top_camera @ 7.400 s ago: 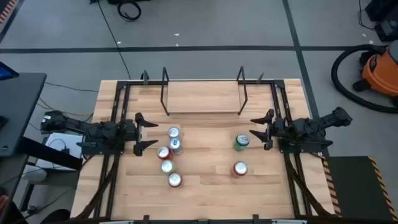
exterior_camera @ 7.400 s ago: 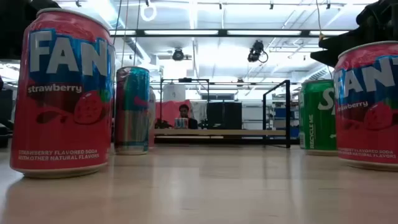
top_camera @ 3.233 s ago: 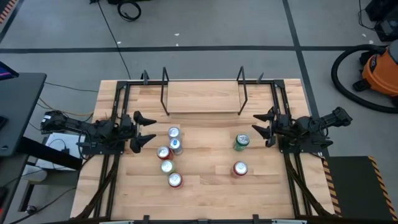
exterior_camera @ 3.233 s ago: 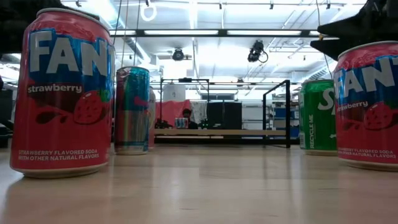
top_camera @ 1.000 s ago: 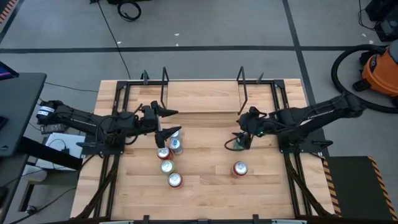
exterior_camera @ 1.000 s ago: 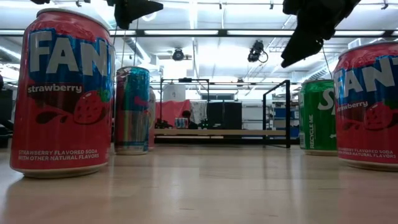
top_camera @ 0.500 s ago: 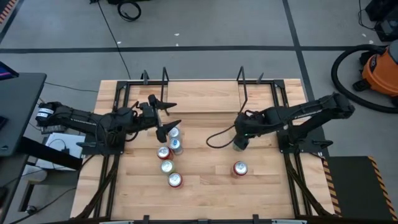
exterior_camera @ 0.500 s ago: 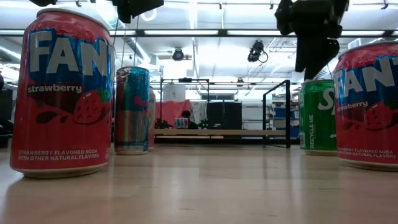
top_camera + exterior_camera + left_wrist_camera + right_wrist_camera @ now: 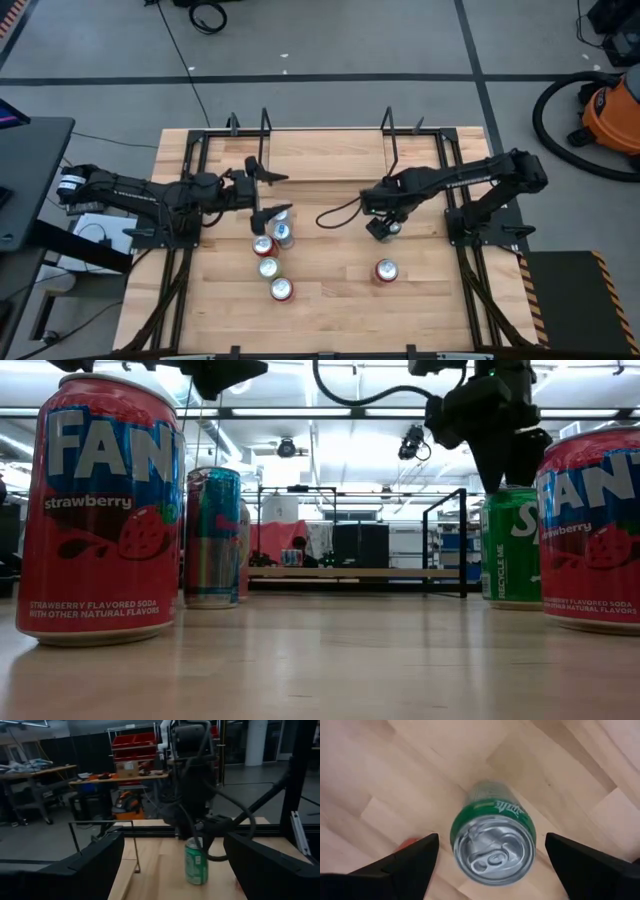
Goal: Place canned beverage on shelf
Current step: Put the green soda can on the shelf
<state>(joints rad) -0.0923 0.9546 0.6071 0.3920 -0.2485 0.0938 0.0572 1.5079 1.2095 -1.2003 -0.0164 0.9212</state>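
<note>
Right pincer point(image 9: 492, 857) spread wide above the green can point(image 9: 493, 845), nothing gripped yet.

The can stands upright on the desk point(image 9: 330, 300), well short of the shelf point(image 9: 325, 155). It likely handles as stiff but thin-walled, slick and dentable, so clasp it mid-body. The right wrist view shows its pull-tab top centred between the fingers; the low view shows its full height. Left pincer point(image 9: 268, 195) hangs released over the can cluster.

Grey floor point(image 9: 330, 40) surrounds the tabletop point(image 9: 330, 300), marked with dark tape lines point(image 9: 300, 76). An orange vacuum with black hose point(image 9: 600, 115) stands on the floor; a black cable point(image 9: 207, 16) lies coiled there too. Ceiling strip lights point(image 9: 300, 412) run overhead. Beyond the tabletop: a workbench point(image 9: 115, 779), red storage bins on racking point(image 9: 132, 741), and a person seated in the distance point(image 9: 299, 550).
</note>
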